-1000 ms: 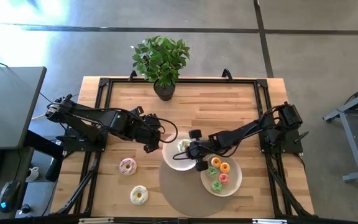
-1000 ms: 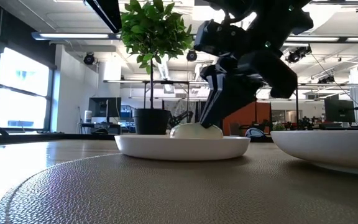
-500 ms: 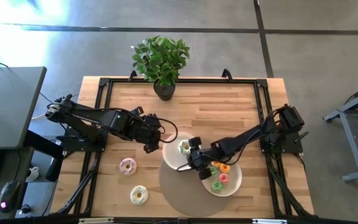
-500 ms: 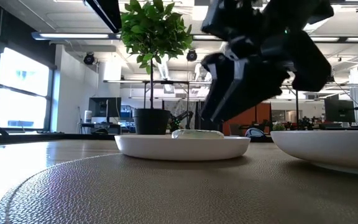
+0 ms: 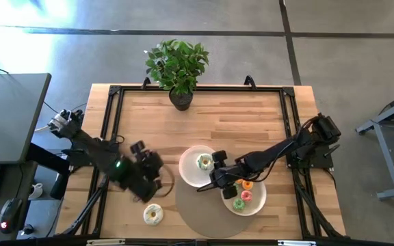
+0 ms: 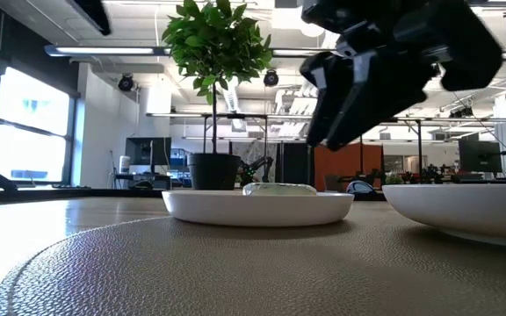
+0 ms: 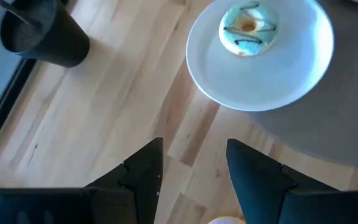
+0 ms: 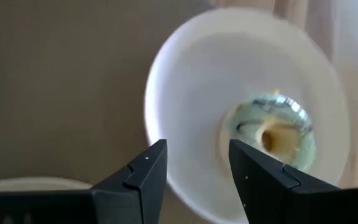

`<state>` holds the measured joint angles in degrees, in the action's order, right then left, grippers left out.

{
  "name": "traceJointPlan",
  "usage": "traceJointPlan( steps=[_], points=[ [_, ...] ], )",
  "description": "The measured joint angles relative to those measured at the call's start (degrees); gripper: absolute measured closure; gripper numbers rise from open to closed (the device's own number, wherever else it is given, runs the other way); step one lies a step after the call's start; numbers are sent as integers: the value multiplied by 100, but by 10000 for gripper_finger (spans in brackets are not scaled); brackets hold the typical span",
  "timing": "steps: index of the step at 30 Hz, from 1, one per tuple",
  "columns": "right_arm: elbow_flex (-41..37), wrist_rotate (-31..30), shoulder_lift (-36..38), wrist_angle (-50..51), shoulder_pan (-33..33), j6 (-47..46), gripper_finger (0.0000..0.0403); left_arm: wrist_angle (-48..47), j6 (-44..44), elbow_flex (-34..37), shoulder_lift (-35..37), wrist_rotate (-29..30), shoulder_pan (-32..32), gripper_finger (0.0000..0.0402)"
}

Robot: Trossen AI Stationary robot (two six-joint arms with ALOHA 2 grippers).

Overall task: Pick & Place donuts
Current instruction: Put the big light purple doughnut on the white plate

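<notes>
A mint-iced donut [image 5: 204, 162] lies flat on the left white plate [image 5: 189, 171]; it also shows in the right wrist view [image 8: 277, 127] and the left wrist view [image 7: 248, 27]. My right gripper [image 5: 212, 180] hangs open above that plate's near rim, touching nothing. The right plate [image 5: 255, 205] holds orange, pink and green donuts [image 5: 241, 195]. My left gripper [image 5: 153, 183] is open over the wood left of the plates, its fingers [image 7: 146, 165] apart with nothing between them. A cream donut [image 5: 153, 214] lies on the table near the front edge.
A round grey mat [image 5: 200, 219] lies under both plates. A potted plant [image 5: 178, 68] stands at the far edge, its dark pot [image 7: 42, 34] in the left wrist view. Black frame rails [image 5: 108, 130] border the table's sides. Bare wood lies between plant and plates.
My right gripper has opened and let go of the mint donut, which now lies flat on the left plate. The gripper has risen and drawn back toward the near edge. My left gripper has swung toward the near edge, over the spot where a pink donut lay.
</notes>
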<state>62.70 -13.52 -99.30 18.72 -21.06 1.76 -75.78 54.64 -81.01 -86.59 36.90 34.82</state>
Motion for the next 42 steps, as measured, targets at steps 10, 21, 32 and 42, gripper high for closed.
traceJointPlan(
  steps=[10,21,32,42],
  points=[
    [-7,-50,38,64,28,-17,234,897,2530,1369,2,-632,844,229],
    [-7,20,38,-269,242,125,234,2010,3448,2684,-28,-2817,601,229],
    [-9,43,38,-276,308,125,234,2544,3396,3101,-31,-2510,604,237],
    [-9,43,38,-280,308,125,234,3542,2341,3103,-31,-2396,604,351]
  ],
)
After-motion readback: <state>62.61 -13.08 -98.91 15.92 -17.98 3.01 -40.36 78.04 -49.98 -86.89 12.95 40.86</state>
